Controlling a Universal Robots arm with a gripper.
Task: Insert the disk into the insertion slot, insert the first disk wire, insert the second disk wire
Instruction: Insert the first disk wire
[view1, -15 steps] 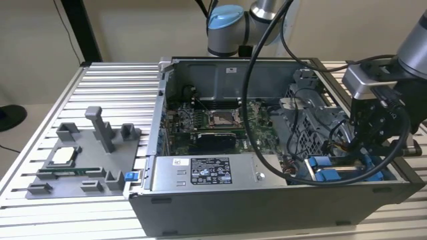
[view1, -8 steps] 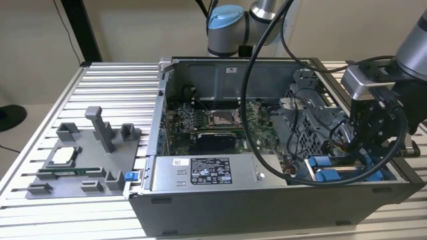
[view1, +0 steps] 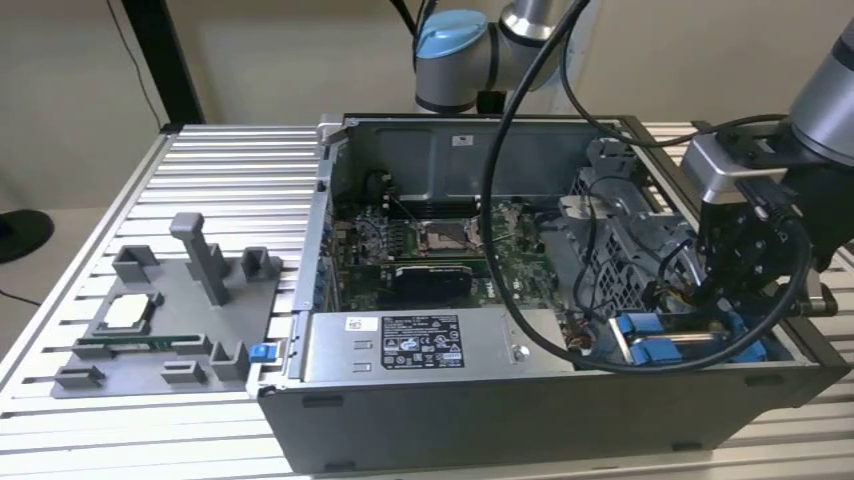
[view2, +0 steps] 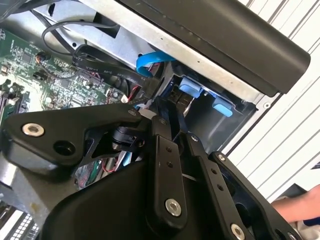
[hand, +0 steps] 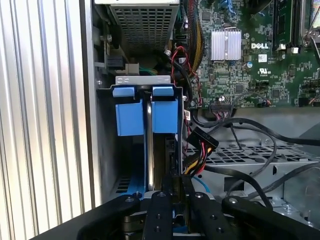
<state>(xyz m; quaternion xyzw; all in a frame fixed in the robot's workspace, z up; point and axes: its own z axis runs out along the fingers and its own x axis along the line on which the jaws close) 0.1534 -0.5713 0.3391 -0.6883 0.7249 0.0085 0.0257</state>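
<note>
My arm (view1: 461, 55): silver-grey, light-blue joint cap, black cables (view1: 514, 150) looping above the computer case (view1: 534, 410); gripper (hand: 177, 181): black links, silver screws.

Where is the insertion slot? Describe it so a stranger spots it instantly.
Start at the open computer case on the ribbed table. Go to its near corner at the exterior view's right. The insertion slot there alone carries bright blue tabs.

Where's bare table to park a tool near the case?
Exterior view's left: bare table slats beyond the grey fixture tray, beside the computer case. Crowded: insertion slot corner, with end effector and cables.
</note>
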